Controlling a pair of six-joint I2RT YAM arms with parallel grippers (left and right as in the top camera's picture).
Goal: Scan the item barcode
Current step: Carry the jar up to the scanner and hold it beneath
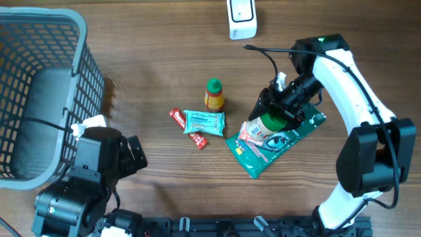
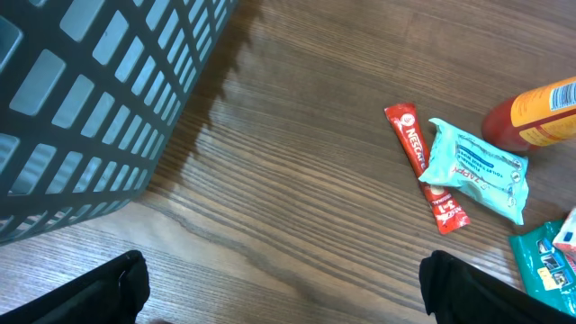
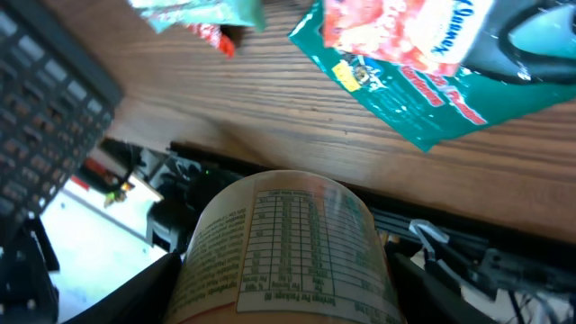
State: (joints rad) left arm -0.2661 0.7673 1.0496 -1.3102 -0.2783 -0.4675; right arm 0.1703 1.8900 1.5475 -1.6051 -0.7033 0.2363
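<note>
My right gripper (image 1: 276, 110) is shut on a round tub (image 1: 263, 126) with a green lid and a pale printed label, held just above a green pouch (image 1: 279, 141). In the right wrist view the tub (image 3: 288, 252) fills the space between both black fingers (image 3: 135, 297), with its nutrition table facing the camera; no barcode shows. A white scanner-like device (image 1: 241, 18) stands at the table's far edge. My left gripper (image 2: 288, 288) hangs open over bare wood at the front left, beside the basket, with nothing between its fingers (image 2: 468, 288).
A grey mesh basket (image 1: 39, 92) takes up the left side. In the middle lie an orange bottle with a green cap (image 1: 214, 94), a pale teal packet (image 1: 204, 122) and a red sachet (image 1: 187, 128). The right arm's cable loops above the tub.
</note>
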